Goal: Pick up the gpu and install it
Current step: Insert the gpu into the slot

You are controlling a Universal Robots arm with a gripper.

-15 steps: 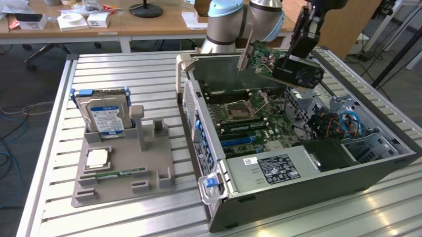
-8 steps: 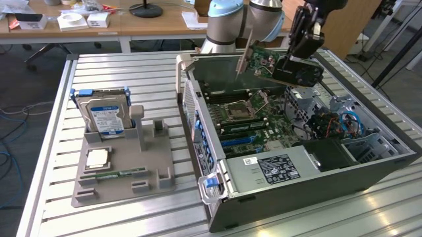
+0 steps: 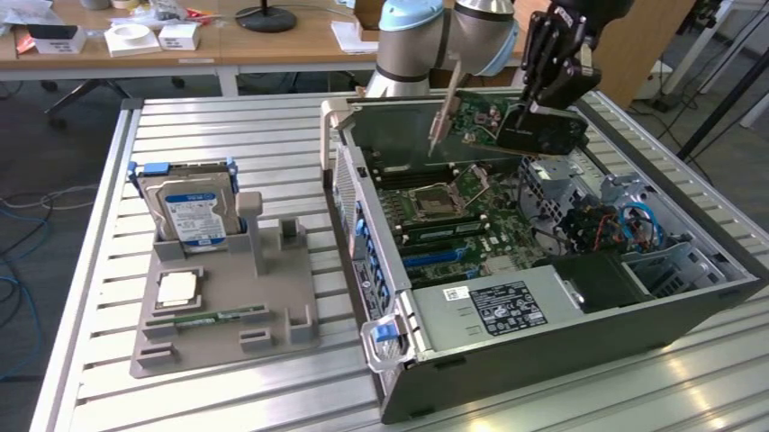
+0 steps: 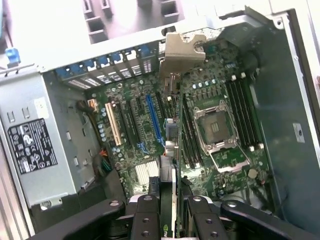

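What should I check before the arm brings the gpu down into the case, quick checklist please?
1. The tool clamped on the edge of the gpu: ok.
2. The gpu held in the air above the open case: ok.
3. The blue slot on the motherboard empty: ok.
4. The metal bracket facing the case's rear openings: ok.
5. The card's edge lined up with a slot: cannot tell.
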